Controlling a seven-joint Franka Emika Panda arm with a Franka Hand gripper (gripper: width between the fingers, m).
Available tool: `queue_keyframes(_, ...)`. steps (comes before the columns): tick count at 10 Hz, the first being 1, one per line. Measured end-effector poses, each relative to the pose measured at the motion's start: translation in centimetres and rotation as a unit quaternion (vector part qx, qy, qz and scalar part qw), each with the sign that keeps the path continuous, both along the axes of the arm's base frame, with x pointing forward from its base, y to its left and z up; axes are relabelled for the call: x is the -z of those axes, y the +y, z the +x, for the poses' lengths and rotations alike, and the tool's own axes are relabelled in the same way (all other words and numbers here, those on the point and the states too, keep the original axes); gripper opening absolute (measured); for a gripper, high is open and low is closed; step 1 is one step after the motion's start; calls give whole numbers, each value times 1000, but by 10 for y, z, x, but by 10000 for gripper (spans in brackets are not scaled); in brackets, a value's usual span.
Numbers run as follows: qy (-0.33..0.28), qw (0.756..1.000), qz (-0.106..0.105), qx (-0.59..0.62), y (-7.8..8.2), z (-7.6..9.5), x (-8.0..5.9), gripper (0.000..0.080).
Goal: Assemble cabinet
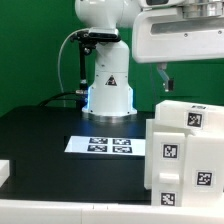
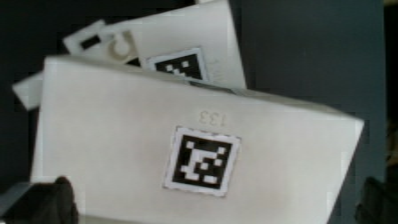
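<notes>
Operator, your cabinet (image 1: 183, 150) stands on the black table (image 1: 40, 135) at the exterior view's right, near the front edge, as a cluster of white parts bearing black-and-white square tags. You have a large white box as the main body, with a smaller tagged block set on top of it toward the rear and a further white panel against its left side; whether these pieces are joined or merely resting together cannot be told. The marker board (image 1: 103, 145) lies flat on the table just beside the cabinet, toward the exterior view's left, in front of the robot base (image 1: 108, 90). Your gripper (image 1: 164, 78) hangs in the air above the cabinet, clear of it and touching nothing; its dark fingers point downward and stand spread wide with nothing between them. In the wrist view the camera looks down on a broad white face of the cabinet (image 2: 196, 130) carrying one square tag, with a second tagged part behind it showing a curved slot near its upper edge. Two dark fingertips show at the lower corners of that view, apart from the white surface as far as can be judged. A small white piece (image 1: 4, 172) lies at the table's left edge; what it is cannot be told.
</notes>
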State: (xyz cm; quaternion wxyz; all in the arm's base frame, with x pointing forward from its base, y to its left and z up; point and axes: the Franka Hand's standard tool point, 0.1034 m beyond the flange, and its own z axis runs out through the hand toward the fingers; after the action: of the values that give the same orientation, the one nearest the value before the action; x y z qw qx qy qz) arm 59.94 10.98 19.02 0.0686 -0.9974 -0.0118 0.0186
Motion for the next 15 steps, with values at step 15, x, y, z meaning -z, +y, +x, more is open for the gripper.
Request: queue_keyframes(15, -65, 889, -95, -442, -7, 9, 29, 796)
